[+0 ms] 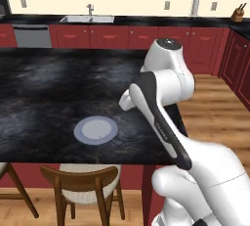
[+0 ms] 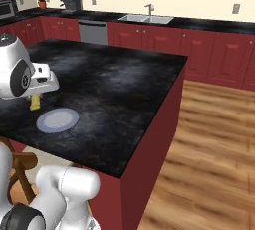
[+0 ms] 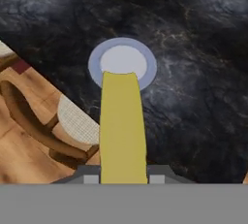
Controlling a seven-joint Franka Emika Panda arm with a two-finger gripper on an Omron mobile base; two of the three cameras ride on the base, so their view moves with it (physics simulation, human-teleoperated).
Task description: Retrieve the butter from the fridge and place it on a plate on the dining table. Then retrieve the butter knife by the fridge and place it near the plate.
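Left base view gives you the plate point(image 1: 95, 130) lying flat near the front edge of the dining table point(image 1: 58, 83), with a wooden chair point(image 1: 80, 186) tucked below that edge; here the arm's own links hide the hand, so you get no sight of the butter from this side. The plate has nothing on it. Right base view shows you what the first cannot: the gripper point(image 2: 36, 99) hangs above the table's near left part with the butter point(image 2: 35, 103) poking down from it as a short yellow stub, in the air just beyond the plate point(image 2: 58, 120) and clear of it. Hand view looks straight down the stick: you see the butter point(image 3: 122, 128) pinched between the two dark fingertips point(image 3: 90, 178), which sit tight against its sides, and its free end overlaps the plate point(image 3: 148, 68) in the picture. To the left of it the chair's seat point(image 3: 77, 121) and wood floor point(image 3: 19, 160) show past the table edge
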